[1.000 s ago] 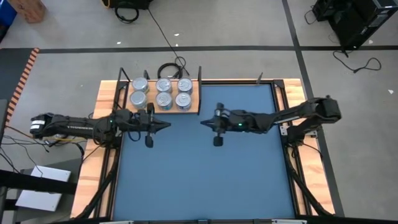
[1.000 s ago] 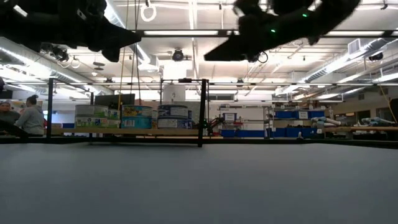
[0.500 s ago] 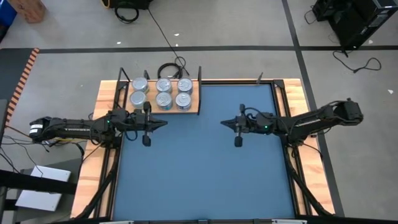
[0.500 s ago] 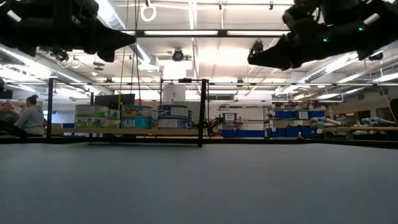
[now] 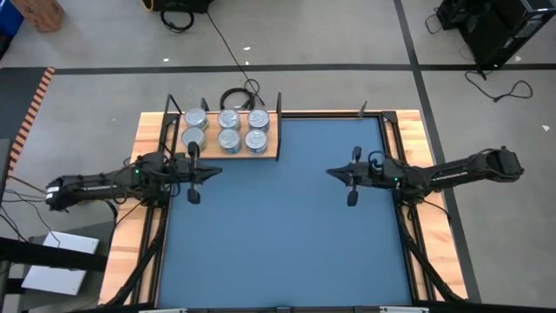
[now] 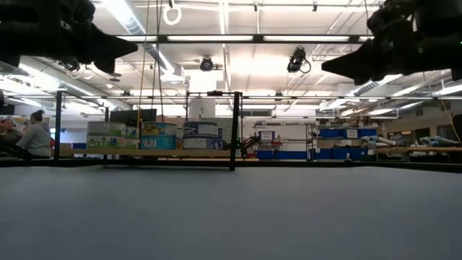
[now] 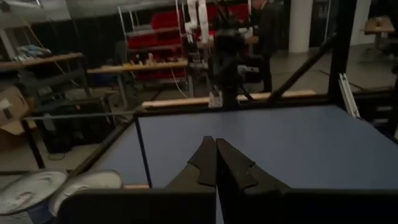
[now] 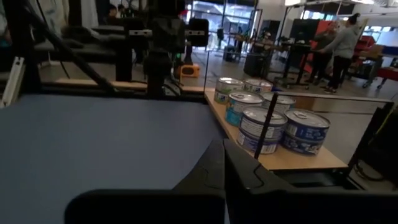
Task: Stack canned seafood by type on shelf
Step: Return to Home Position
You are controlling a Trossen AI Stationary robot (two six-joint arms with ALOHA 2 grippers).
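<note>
— How do the jaws stand?

— Both pairs are pressed together with nothing between them. The left gripper (image 5: 213, 170) hangs over the left edge of the blue mat (image 5: 278, 248), just below the shelf's lower corner in the high view. The right gripper (image 5: 333, 172) hangs over the mat's right half, well apart from the left one, and points inward.

— Why empty, and why up in the air?

— My reading is that nothing is left to carry. No can lies on the mat, and every one I can see sits on the shelf (image 5: 272, 143), upper left of centre in the high view. The step in hand looks like parking the arms. In the low view both show at the top of the frame, above the level of the piles — a height at which nothing gets knocked.

— And the cans (image 5: 229, 129)?

— Six piles in two rows of three on the wooden board, between the black posts (image 5: 280, 104). The right wrist view shows them two high — darker blue labels at one end, greener ones at the other. That suggests like sits on like, though the print is too small to confirm.
</note>
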